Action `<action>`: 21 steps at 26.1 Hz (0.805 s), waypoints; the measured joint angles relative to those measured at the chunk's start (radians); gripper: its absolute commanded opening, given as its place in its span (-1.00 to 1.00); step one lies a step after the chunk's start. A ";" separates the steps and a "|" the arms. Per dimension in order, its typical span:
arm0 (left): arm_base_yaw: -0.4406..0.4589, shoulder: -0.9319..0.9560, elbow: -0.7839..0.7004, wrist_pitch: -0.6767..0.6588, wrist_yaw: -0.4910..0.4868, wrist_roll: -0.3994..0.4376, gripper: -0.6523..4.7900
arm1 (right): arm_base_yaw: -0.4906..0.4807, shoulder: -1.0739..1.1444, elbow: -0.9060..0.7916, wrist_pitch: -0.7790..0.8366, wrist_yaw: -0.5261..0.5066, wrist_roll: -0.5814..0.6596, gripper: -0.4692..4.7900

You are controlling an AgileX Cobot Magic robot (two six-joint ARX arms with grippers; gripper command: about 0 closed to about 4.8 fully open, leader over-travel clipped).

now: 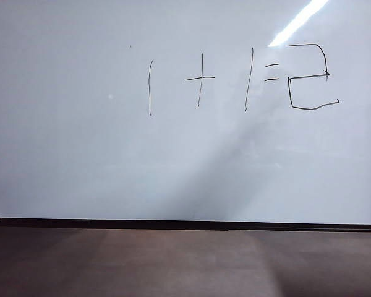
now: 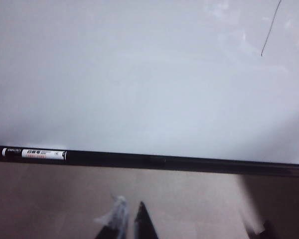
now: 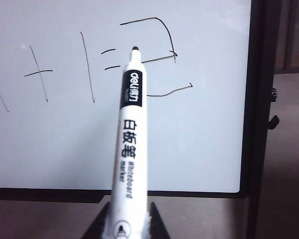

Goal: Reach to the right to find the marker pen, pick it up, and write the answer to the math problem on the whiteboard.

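The whiteboard (image 1: 80, 161) fills the exterior view. The math problem (image 1: 201, 80) is written on it in thin black strokes, with the answer (image 1: 309, 77), an angular 2, to its right. No gripper shows in that view. In the right wrist view my right gripper (image 3: 131, 219) is shut on the marker pen (image 3: 129, 144). The pen's dark tip (image 3: 135, 49) points toward the whiteboard (image 3: 189, 139) near the answer (image 3: 157, 55). In the left wrist view my left gripper (image 2: 131, 219) is shut on nothing, over the brown surface below the whiteboard (image 2: 139, 89).
A brown surface (image 1: 173, 260) runs below the board's black bottom frame (image 1: 185, 225). The frame carries another marker pen with a white label (image 2: 35, 154). Glare streaks the board's top right (image 1: 300, 21). Past the board's right frame (image 3: 256, 99) lie dark fittings (image 3: 274, 94).
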 measured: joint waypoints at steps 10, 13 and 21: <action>0.001 0.000 0.000 -0.002 -0.013 0.129 -0.66 | 0.000 0.000 0.000 0.000 0.000 0.000 -0.84; 0.001 0.000 0.000 -0.002 -0.013 0.130 -0.66 | 0.000 0.000 0.000 0.000 0.000 0.000 -0.84; 0.015 0.000 0.000 0.000 -0.011 0.118 -0.66 | 0.000 0.000 0.000 0.000 0.000 0.000 -0.84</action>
